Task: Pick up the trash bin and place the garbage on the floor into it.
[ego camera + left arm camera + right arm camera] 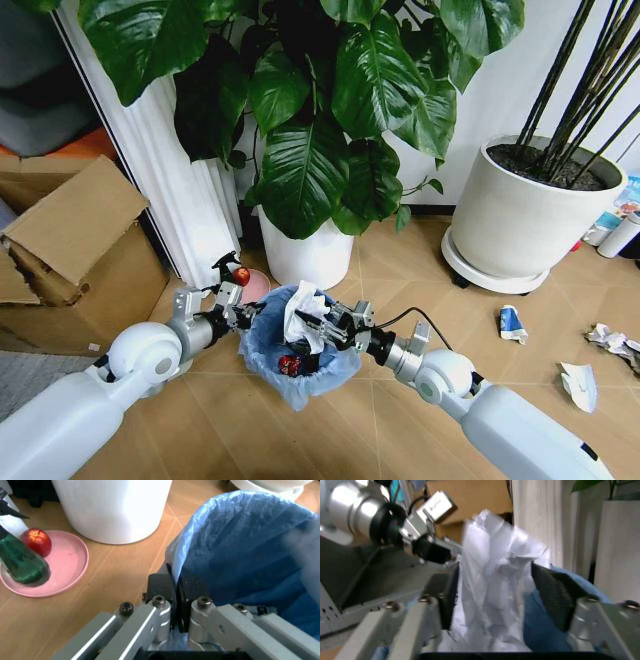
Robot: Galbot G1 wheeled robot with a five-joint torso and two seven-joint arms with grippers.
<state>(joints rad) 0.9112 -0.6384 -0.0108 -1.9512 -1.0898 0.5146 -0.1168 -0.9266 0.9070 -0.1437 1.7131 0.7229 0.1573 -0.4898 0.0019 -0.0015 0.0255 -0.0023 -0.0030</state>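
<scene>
You have the trash bin [300, 350] standing on the floor [400, 280] directly in front of the white plant pot [305, 255] that carries the broad-leaved plant, its light-blue bag folded over the rim; take the bin as your landmark. Your left pincer [240, 315] is at the bin's left rim, and the left wrist view shows its jaws pressed together on the rim and the bag edge [175, 603], so the bin is gripped there. Your right pincer [320, 328] is over the bin's mouth from the right side, jaws opening around a piece of crumpled white paper [303, 312]; in the right wrist view the paper [495, 592] fills the gap between the two dark pads [552, 592], with the blue liner just beyond it. Inside the bin you can see a red wrapper [290, 365] lying low against the bag. More garbage lies on the floor well to the right of the bin: a blue-white wrapper [511, 323], a white folded piece [579, 385] farther right, and a crumpled scrap [612, 340] near the frame edge. Just behind the bin's left side a pink plate [75, 566] rests on the floor, bearing a green spray bottle [20, 562] and a red round item [38, 542]. A second white pot [520, 220] stands behind and to the right of the bin; cardboard boxes [70, 250] sit to its far left.
</scene>
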